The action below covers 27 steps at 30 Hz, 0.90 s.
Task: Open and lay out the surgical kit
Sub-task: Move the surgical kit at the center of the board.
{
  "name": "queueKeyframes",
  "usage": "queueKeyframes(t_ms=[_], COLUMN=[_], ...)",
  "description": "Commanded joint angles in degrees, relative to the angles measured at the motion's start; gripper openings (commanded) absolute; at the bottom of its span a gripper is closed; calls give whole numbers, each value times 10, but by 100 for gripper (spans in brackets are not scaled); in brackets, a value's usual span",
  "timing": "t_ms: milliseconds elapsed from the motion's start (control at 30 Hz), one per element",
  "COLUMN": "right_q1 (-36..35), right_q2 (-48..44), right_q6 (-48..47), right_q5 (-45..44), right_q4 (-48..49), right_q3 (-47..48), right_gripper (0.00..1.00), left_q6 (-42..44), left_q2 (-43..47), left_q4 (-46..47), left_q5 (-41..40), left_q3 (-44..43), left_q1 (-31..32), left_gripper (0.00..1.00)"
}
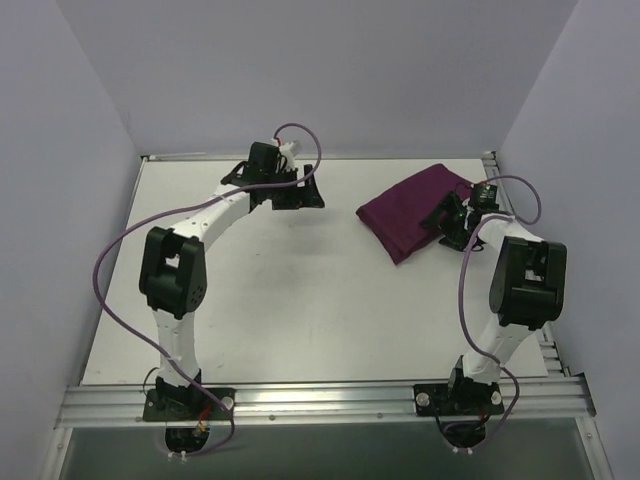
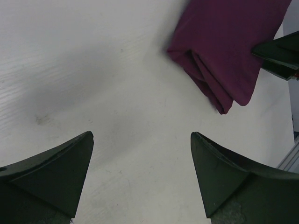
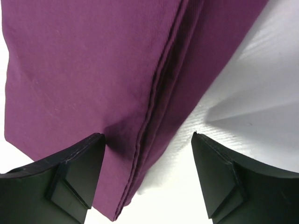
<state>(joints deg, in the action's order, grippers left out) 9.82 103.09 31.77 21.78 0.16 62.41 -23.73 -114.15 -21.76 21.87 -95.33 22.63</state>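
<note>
- The white table (image 1: 280, 300) carries the kit.
- The cloth wrap (image 1: 405, 210), maroon and folded, lies far right.
- The right gripper (image 3: 148, 135) has fingers apart, straddling the wrap's folded edge.
- The left gripper (image 2: 142, 137) is spread wide above the table, well apart from the wrap.

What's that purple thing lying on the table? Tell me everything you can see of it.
It is a dark purple cloth wrap, woven fabric with a fine rib, folded into a low, roughly rectangular bundle with several layers showing at its edges. It lies closed on the white table, far right, set askew. Its contents are hidden. The right gripper stands open astride one folded edge; whether a finger presses it I cannot tell.
</note>
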Motion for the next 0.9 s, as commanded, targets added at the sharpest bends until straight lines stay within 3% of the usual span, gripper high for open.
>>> queueKeyframes(t_ms=[0, 233, 333, 567, 867], right_q1=[5, 3, 3, 3, 3], right_q2=[11, -3, -4, -3, -2], right_q6=[-5, 1, -6, -3, -7], right_q5=[26, 44, 51, 54, 52], right_q4=[4, 21, 15, 18, 11], right_q3=[23, -19, -25, -24, -20], right_gripper=[75, 65, 56, 55, 55], left_q6=[7, -34, -75, -184, -272], left_q2=[-40, -135, -175, -233, -285], left_q4=[22, 23, 30, 112, 131], left_q5=[56, 86, 96, 104, 84], left_q3=[-64, -165, -204, -224, -272], left_q1=[24, 61, 68, 79, 93], left_gripper=[94, 94, 94, 94, 95])
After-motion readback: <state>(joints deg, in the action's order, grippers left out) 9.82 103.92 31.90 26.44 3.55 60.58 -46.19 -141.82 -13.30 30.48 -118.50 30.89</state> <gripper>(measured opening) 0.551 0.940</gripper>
